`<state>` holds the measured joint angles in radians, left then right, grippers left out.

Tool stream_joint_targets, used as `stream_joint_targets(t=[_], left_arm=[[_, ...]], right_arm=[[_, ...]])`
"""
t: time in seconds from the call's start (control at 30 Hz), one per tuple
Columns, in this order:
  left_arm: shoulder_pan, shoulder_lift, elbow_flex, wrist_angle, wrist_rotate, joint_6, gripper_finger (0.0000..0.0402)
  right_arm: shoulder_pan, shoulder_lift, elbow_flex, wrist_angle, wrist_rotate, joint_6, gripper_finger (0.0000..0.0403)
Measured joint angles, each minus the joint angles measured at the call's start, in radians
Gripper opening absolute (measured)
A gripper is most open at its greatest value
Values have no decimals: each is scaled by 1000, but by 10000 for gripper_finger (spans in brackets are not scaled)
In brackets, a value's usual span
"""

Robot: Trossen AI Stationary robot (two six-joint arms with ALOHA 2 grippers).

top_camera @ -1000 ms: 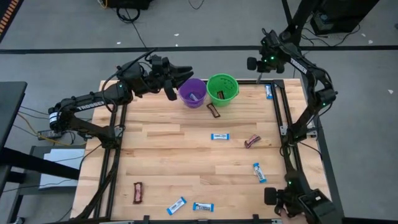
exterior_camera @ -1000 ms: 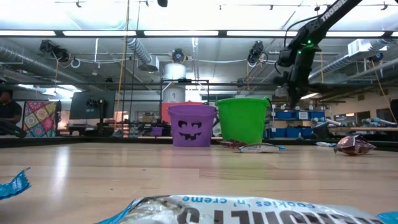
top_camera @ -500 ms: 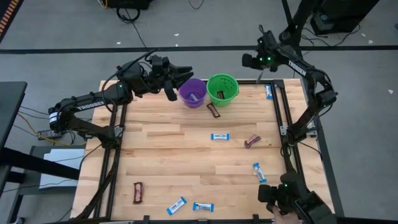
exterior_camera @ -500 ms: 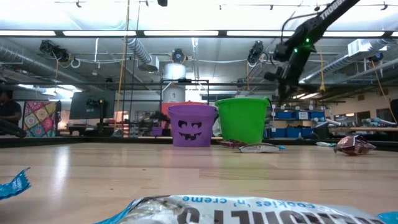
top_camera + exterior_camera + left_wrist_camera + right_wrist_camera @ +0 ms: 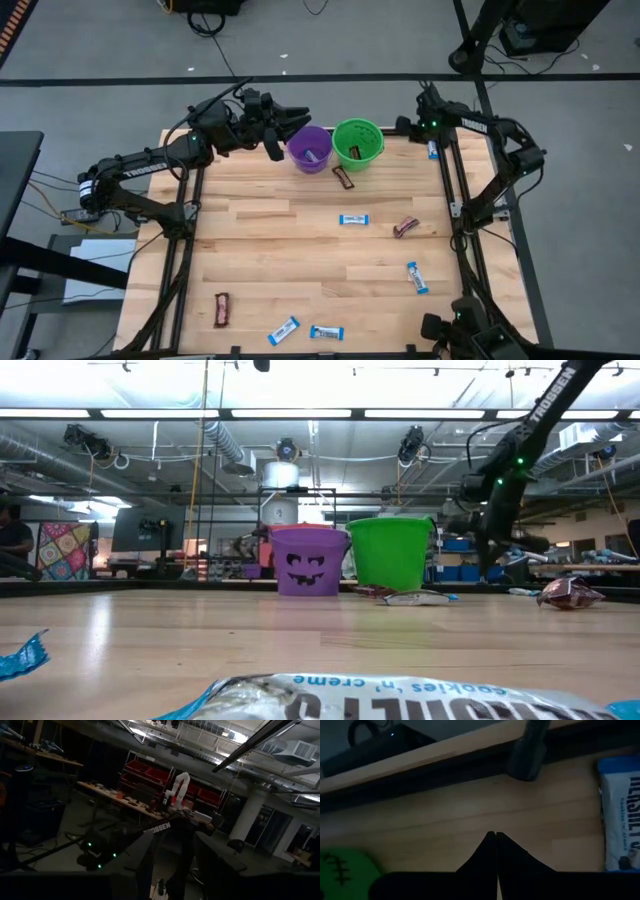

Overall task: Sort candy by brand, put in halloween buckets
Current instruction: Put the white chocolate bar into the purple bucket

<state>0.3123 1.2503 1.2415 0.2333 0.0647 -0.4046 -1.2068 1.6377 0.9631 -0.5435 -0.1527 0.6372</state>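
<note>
The purple bucket [image 5: 310, 148] and the green bucket [image 5: 358, 142] stand side by side at the table's far edge, each with a candy inside. Blue-and-white candy [image 5: 353, 219] and maroon candy [image 5: 405, 227] lie scattered flat on the wood. My right gripper [image 5: 495, 836] is shut and empty. It points down over the far right corner, between the green bucket [image 5: 345, 865] and a blue-and-white bar [image 5: 620, 815]. My left gripper [image 5: 288, 130] hovers open and empty, raised at the purple bucket's far-left side.
A maroon bar [image 5: 344, 178] lies just in front of the buckets. More candy lies near the front edge: a maroon bar [image 5: 222, 309] and blue bars [image 5: 284, 330] [image 5: 327, 332] [image 5: 416, 277]. The black frame rail [image 5: 447, 180] runs along the table's right side.
My right gripper has come down from high above the far right corner to just over the table beside the green bucket, rolling a little about its own axis and staying shut.
</note>
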Motion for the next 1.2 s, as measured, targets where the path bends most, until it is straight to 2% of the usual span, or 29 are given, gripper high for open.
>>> stream_joint_targets(t=[0.4,0.6,0.73,0.8,0.9,1.1,1.2], left_arm=[[0,0,0,0,0,-23,142],[0,0,0,0,0,-3,142],[0,0,0,0,0,33,142],[0,0,0,-1,13,35,142],[0,0,0,-5,48,35,142],[0,0,0,-43,95,36,142],[0,0,0,-57,98,35,142]], right_arm=[[40,-6,-10,56,160,151,2],[78,-6,-1,27,141,168,2],[127,-10,4,-12,140,239,2],[162,-10,4,-26,173,288,2],[203,-14,4,-41,253,411,3],[232,-51,4,-45,450,834,5],[232,-69,4,-73,511,1017,5]])
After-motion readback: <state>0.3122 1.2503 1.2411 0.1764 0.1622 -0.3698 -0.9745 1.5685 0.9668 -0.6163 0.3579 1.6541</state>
